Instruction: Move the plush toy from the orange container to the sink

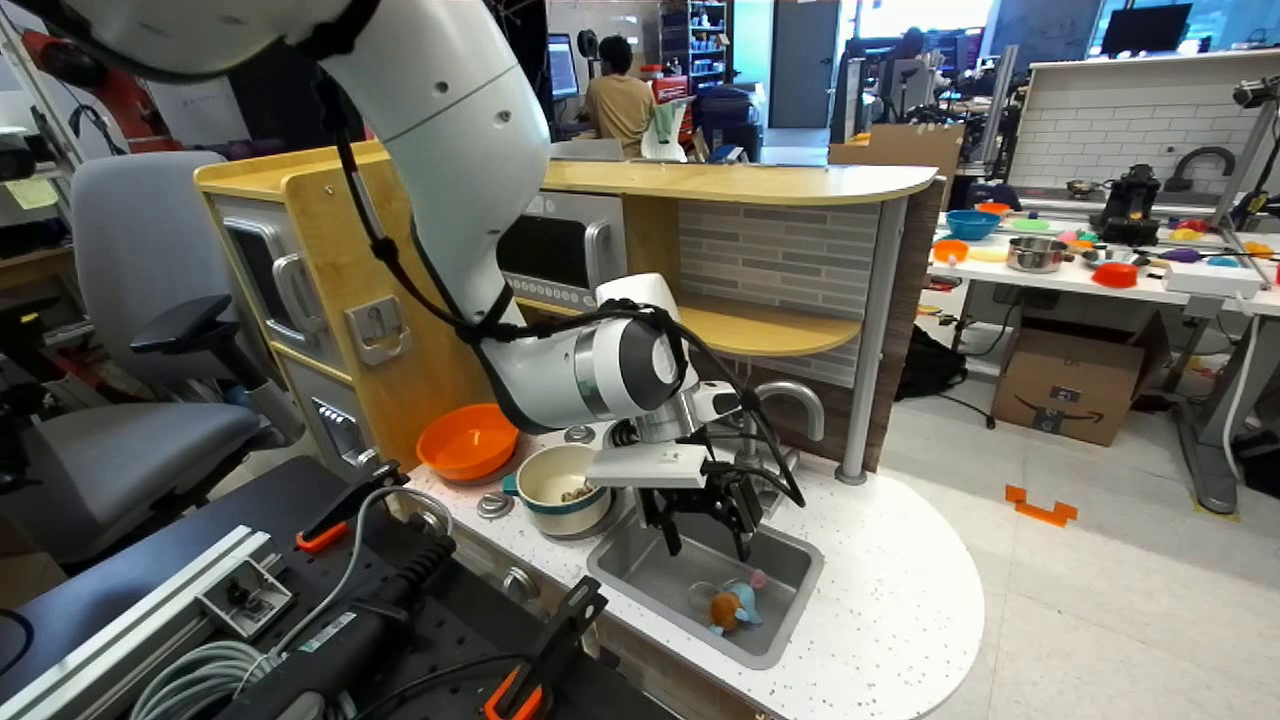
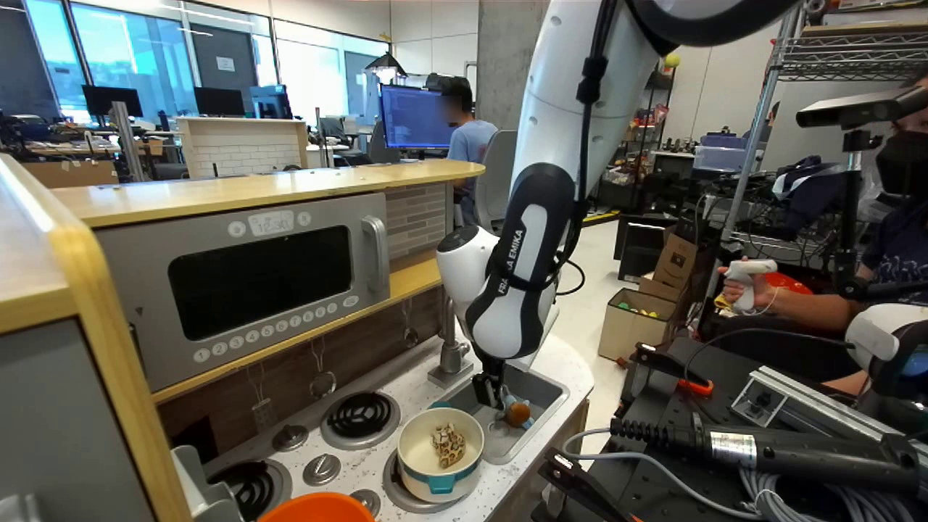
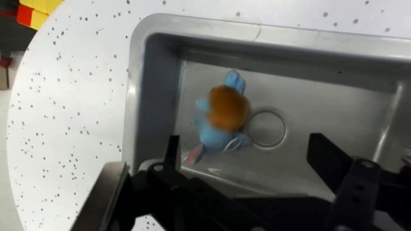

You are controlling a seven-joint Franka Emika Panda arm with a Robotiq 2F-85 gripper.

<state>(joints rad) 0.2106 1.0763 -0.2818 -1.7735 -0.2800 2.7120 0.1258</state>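
Gripper (image 3: 245, 144), wrist view: two black fingers spread wide apart over the sink (image 3: 321, 96). Plush toy (image 3: 228, 107) lies on the sink floor, beside a round drain outline (image 3: 267, 128). Orange-brown ball, blue body and limbs, pink tip, thin white loop; slightly blurred. White speckled counter (image 3: 74, 96) around the rim; yellow and red pieces (image 3: 33, 14) past the counter's edge, upper left.

In an exterior view: arm (image 1: 460, 140) reaches down from upper left, fingers pointing down, a gap between them, near the curved faucet (image 1: 795, 395). Toy below the fingertips, apart from them, inside the sink. Orange container (image 1: 468, 442) on the counter beside the wooden cabinet (image 1: 430, 365); cream pot (image 1: 545, 475) between container and sink.

In an exterior view: gripper seen nearly edge-on at the sink, finger spacing hard to judge from here. Toy in the sink, just beside it in the frame. Pot holds brown-and-white patterned pieces (image 2: 449, 444) and stands on a burner (image 2: 397, 486). Orange container cut off by the bottom edge. Microwave (image 2: 261, 279) behind. Person (image 2: 899, 235) at the right edge, holding a white controller (image 2: 752, 268).
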